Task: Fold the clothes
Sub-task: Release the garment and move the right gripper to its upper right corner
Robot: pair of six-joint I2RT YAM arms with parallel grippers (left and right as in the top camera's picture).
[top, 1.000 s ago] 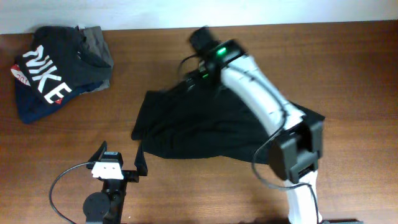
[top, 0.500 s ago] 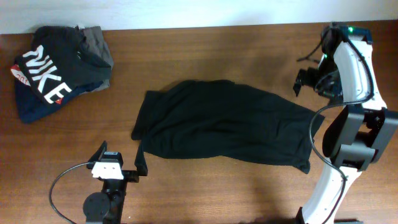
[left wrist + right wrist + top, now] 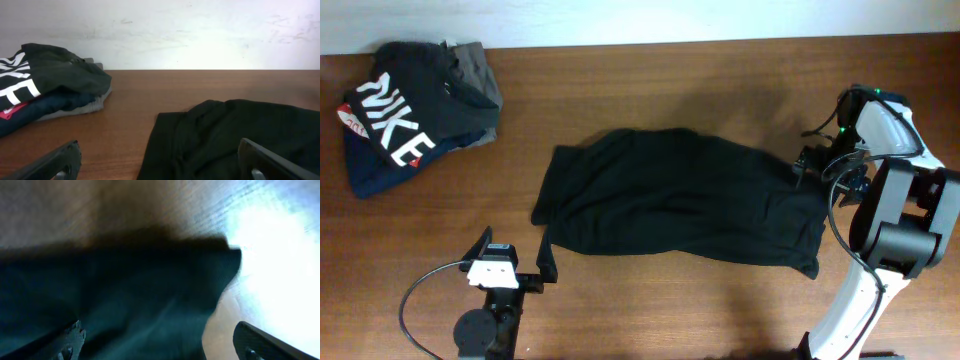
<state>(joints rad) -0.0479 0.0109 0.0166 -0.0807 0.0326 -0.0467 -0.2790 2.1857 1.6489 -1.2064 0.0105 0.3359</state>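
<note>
The black T-shirt [image 3: 680, 200] lies spread out and rumpled in the middle of the wooden table. Its white mark does not show. My right gripper [image 3: 808, 166] is at the shirt's right edge. In the right wrist view the gripper [image 3: 167, 342] is open and holds nothing, with blurred black shirt fabric [image 3: 125, 295] under and between the fingers. My left gripper [image 3: 513, 252] is raised at the front left, just off the shirt's left corner. In the left wrist view it [image 3: 165, 162] is open and empty, with the shirt [image 3: 235, 135] ahead to the right.
A stack of folded garments stands at the back left corner, with the dark NIKE garment [image 3: 395, 110] on top and a grey one [image 3: 480, 70] beneath. The stack also shows in the left wrist view [image 3: 45, 85]. A white wall [image 3: 165, 30] runs along the table's far edge.
The right arm swung from the shirt's top middle out to the far right, then came in to the shirt's right edge. The shirt now lies stretched out to the right. The left arm has not moved.
</note>
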